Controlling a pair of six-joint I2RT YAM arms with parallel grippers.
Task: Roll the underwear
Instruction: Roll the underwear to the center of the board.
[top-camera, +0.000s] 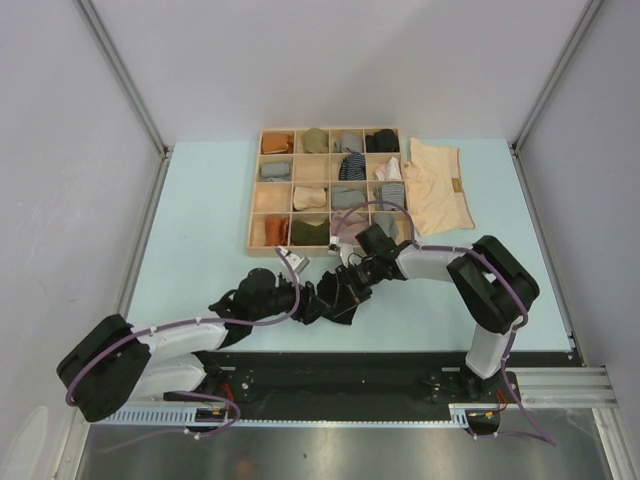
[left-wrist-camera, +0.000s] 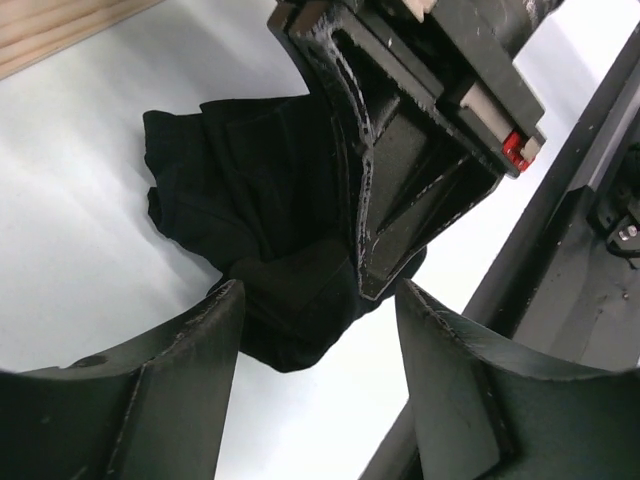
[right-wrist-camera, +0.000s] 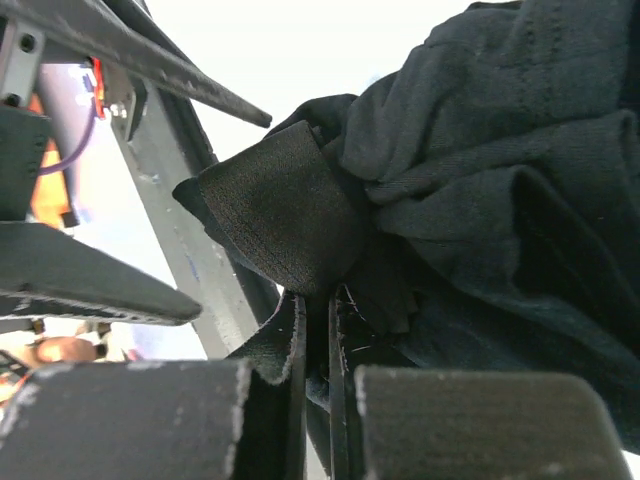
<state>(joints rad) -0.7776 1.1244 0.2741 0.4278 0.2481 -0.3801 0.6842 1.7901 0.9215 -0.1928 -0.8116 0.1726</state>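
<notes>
The black underwear (top-camera: 343, 303) lies crumpled on the pale blue table near its front edge, between my two grippers. My right gripper (right-wrist-camera: 320, 310) is shut on a fold of the black underwear (right-wrist-camera: 480, 150), lifting that edge. From above, the right gripper (top-camera: 353, 284) reaches in from the right. My left gripper (left-wrist-camera: 320, 330) stands open just in front of the black underwear (left-wrist-camera: 250, 210), whose lower edge hangs near the left fingertip, with nothing gripped. The large peach cloth lies flat to the right of the tray.
A wooden tray (top-camera: 254, 190) with many compartments holds small rolled cloth bundles, orange, olive, grey, striped and black. It sits behind the grippers at the table's middle. A black base rail (left-wrist-camera: 560, 260) runs along the near edge, close to the left gripper.
</notes>
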